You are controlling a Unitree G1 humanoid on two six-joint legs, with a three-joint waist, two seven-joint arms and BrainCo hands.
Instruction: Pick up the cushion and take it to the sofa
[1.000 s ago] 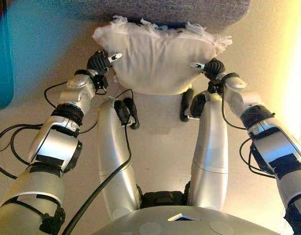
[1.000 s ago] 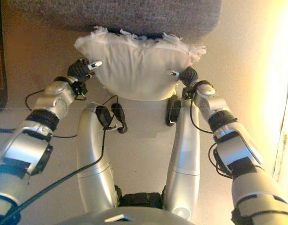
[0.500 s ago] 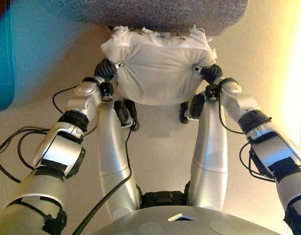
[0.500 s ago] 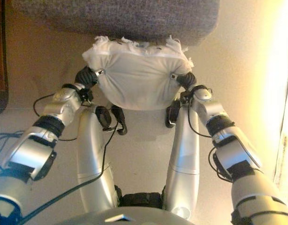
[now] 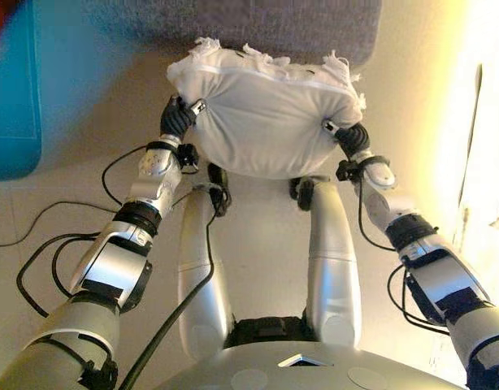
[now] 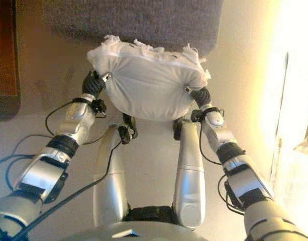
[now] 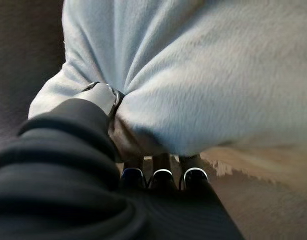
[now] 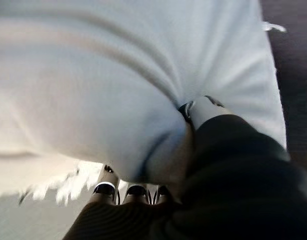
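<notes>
A white fringed cushion point(image 5: 266, 110) is held up in front of me between both hands, just before the grey sofa point(image 5: 258, 23) at the top of the eye views. My left hand point(image 5: 178, 119) grips its left side and my right hand point(image 5: 350, 136) grips its right side. In the left wrist view the thumb point(image 7: 101, 95) digs into the cushion point(image 7: 203, 75) and the fingers point(image 7: 162, 175) curl under it. In the right wrist view the thumb point(image 8: 201, 107) presses into the cushion point(image 8: 93, 75) with the fingers point(image 8: 133, 191) curled below.
A blue-green object point(image 5: 12, 106) stands at the left on the beige floor point(image 5: 258, 244). Bright light and a pale curtain edge point(image 5: 485, 162) lie along the right side.
The fingers have closed on the cushion. The arms have risen, lifting it up. The camera view has shifted a little.
</notes>
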